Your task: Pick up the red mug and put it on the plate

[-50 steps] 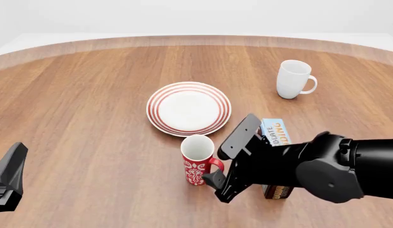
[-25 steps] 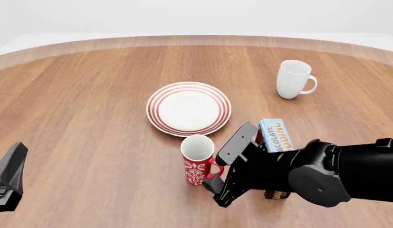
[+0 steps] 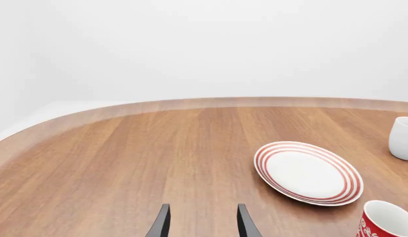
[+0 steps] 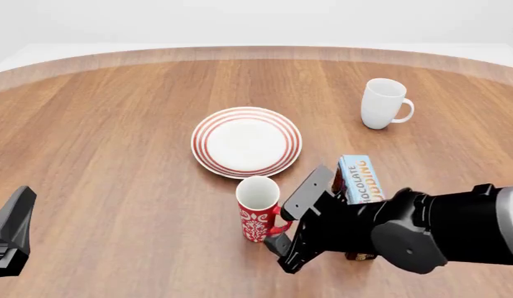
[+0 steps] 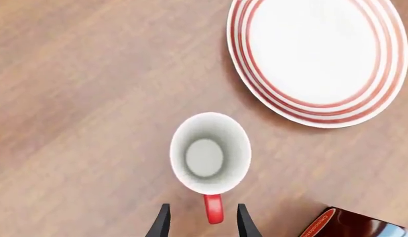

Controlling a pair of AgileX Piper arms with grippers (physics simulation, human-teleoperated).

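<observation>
The red mug (image 4: pixel 258 211) stands upright on the table just in front of the plate (image 4: pixel 246 141), with its handle (image 5: pixel 213 209) toward my right arm. My right gripper (image 4: pixel 278 232) is open and low beside the mug. In the right wrist view its fingertips (image 5: pixel 163 220) stand on either side of the handle without closing on it. The mug's white inside (image 5: pixel 209 154) and the plate (image 5: pixel 319 59) show from above there. My left gripper (image 4: pixel 10 234) is open and empty at the near left. The left wrist view shows its fingertips (image 3: pixel 162 225), the plate (image 3: pixel 308 173) and the mug (image 3: pixel 387 222).
A plain white mug (image 4: pixel 382 103) stands at the far right and also shows in the left wrist view (image 3: pixel 402 138). A blue and brown pudding box (image 4: pixel 359 179) lies right of the red mug, partly under my right arm; its corner shows in the right wrist view (image 5: pixel 349 224).
My right arm has come lower and a little nearer the red mug's handle. The mug, the plate and my left arm have not moved.
</observation>
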